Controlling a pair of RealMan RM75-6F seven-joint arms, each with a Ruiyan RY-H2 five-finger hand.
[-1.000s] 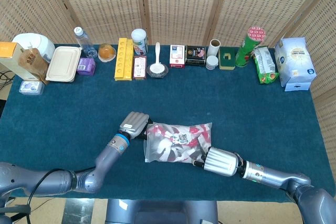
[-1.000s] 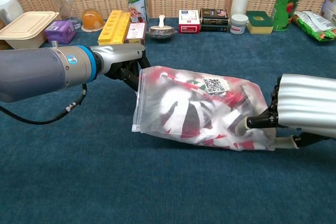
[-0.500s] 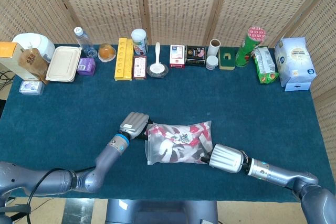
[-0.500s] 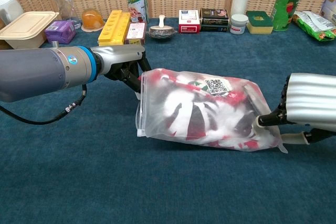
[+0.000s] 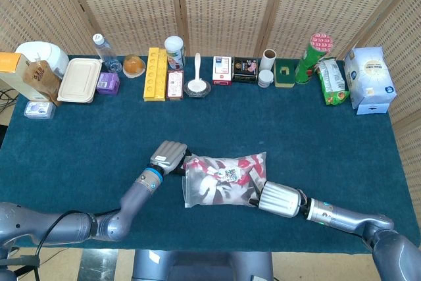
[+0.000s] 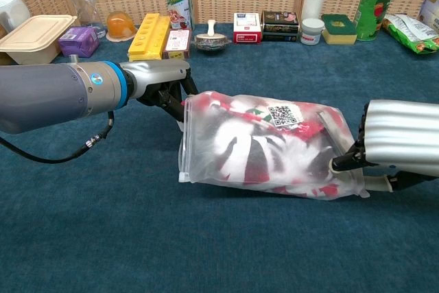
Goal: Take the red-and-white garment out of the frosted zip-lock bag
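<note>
The frosted zip-lock bag (image 5: 223,179) (image 6: 267,145) lies on its side on the blue tablecloth near the front edge, its zip end to the left. The red-and-white garment (image 6: 240,149) fills it and shows through the plastic, with a QR label on top. My left hand (image 5: 169,156) (image 6: 161,80) grips the upper corner of the zip end, and that end stands up off the cloth. My right hand (image 5: 279,200) (image 6: 401,145) is at the bag's closed right end, pinching it between its dark fingertips (image 6: 343,162) and the thumb underneath.
Along the back edge stands a row of goods: water bottle (image 5: 104,51), lunch box (image 5: 79,79), yellow tray (image 5: 155,74), bowl with spoon (image 5: 197,83), small boxes (image 5: 233,70), green tube (image 5: 310,57), snack bag (image 5: 332,80), white package (image 5: 370,80). Bare blue cloth (image 5: 316,136) surrounds the bag.
The right hand pulled the bag's closed end rightward, then eased back left a little. The bag stretched out and its zip end rose upright. The left hand stayed put.
</note>
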